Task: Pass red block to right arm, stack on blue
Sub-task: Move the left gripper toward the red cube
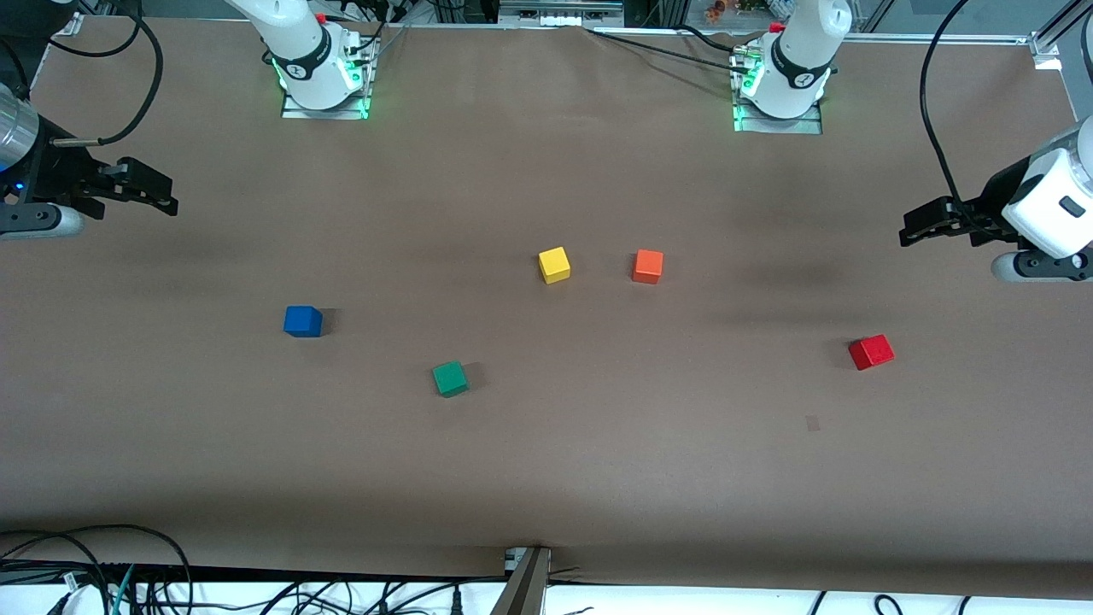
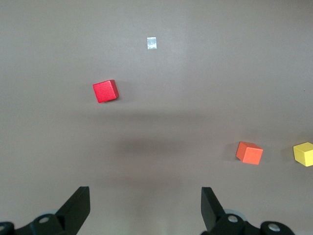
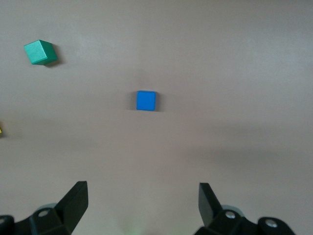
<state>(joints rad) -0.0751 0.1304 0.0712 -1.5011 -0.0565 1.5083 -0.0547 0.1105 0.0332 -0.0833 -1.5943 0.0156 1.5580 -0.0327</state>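
The red block lies on the brown table toward the left arm's end; it also shows in the left wrist view. The blue block lies toward the right arm's end and shows in the right wrist view. My left gripper hangs open and empty in the air, over the table at its own end, apart from the red block; in its wrist view the jaws stand wide. My right gripper hangs open and empty at the other end, apart from the blue block; its wrist view shows wide jaws.
A green block lies nearer the front camera than the blue one. A yellow block and an orange block lie side by side mid-table. A small pale mark is on the table near the red block. Cables run along the table's edges.
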